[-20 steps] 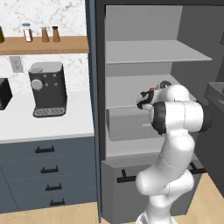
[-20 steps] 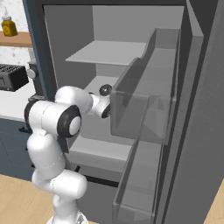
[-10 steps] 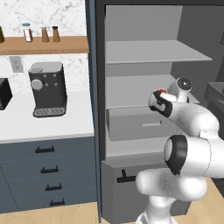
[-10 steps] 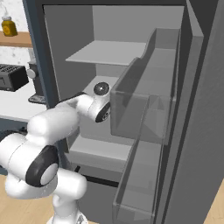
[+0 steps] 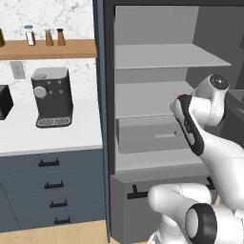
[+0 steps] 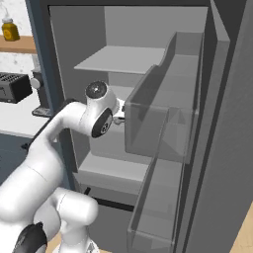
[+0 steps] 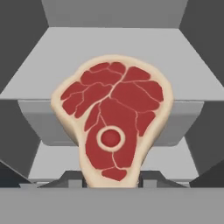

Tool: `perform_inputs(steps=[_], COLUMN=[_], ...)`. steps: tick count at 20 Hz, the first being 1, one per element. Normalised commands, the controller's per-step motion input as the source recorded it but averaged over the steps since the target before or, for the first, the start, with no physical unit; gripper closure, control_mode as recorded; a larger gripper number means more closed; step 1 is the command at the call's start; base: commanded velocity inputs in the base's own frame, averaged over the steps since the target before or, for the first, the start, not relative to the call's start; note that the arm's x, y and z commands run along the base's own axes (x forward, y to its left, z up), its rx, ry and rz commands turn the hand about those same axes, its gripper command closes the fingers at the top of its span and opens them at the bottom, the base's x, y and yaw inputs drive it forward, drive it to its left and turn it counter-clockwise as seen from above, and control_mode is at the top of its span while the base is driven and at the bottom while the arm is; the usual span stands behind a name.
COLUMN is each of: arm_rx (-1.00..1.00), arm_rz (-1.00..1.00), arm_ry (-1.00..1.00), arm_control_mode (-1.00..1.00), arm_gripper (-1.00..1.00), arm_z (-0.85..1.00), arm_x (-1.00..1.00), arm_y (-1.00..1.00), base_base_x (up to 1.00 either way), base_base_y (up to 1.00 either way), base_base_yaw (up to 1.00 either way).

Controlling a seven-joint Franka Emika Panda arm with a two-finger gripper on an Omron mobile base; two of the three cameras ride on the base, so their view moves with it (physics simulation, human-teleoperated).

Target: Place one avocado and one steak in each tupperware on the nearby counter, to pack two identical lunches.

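Kitchen setting noted: an open refrigerator [image 5: 157, 95] with grey shelves stands at frame centre and right in the left base view, beside a white counter [image 5: 47, 136] at lower left over dark drawers. Jaws are judged pressed onto the steak [image 7: 111, 118]: in the hand view the raw red cut with its cream fat rim and round bone stands upright at frame centre, its lower edge set between the finger tips [image 7: 72, 177] at the bottom. The gripper [image 6: 120, 117] is seen left of centre in the right base view, at the fridge opening just beside the clear door bin [image 6: 163, 113]; whether it touches the bin cannot be told. Behind the steak, a grey shelf [image 7: 111, 52] and a drawer front [image 7: 188, 118] are recorded. On the counter, a coffee machine [image 5: 52, 97] is noted at mid left, with small bottles on the wooden shelf [image 5: 47, 47] above it at upper left. No tupperware and no avocado are visible in these views. Progress is judged early: one steak is in hand and not yet carried to the counter; how many items are already packed cannot be established, and delivery of this steak is outstanding.
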Motion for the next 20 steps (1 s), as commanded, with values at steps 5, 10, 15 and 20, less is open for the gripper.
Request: perform_inputs(steps=[5, 10, 15, 20], arm_rx=[-0.05, 0.0, 0.0, 0.0], arm_rz=[0.03, 0.0, 0.0, 0.01], arm_ry=[-0.09, -0.1, 0.0, 0.0], arm_control_mode=[-1.0, -1.0, -1.0, -1.0], arm_gripper=[1.0, 1.0, 1.0, 1.0], arm_z=[0.28, 0.57, 0.73, 0.72], arm_x=[-1.0, -1.0, -0.99, -0.89], arm_y=[0.53, 0.15, 0.0, 0.0], base_base_x=[0.0, 0.0, 0.0, 0.0], base_base_y=[0.0, 0.0, 0.0, 0.0], base_base_yaw=[0.0, 0.0, 0.0, 0.0])
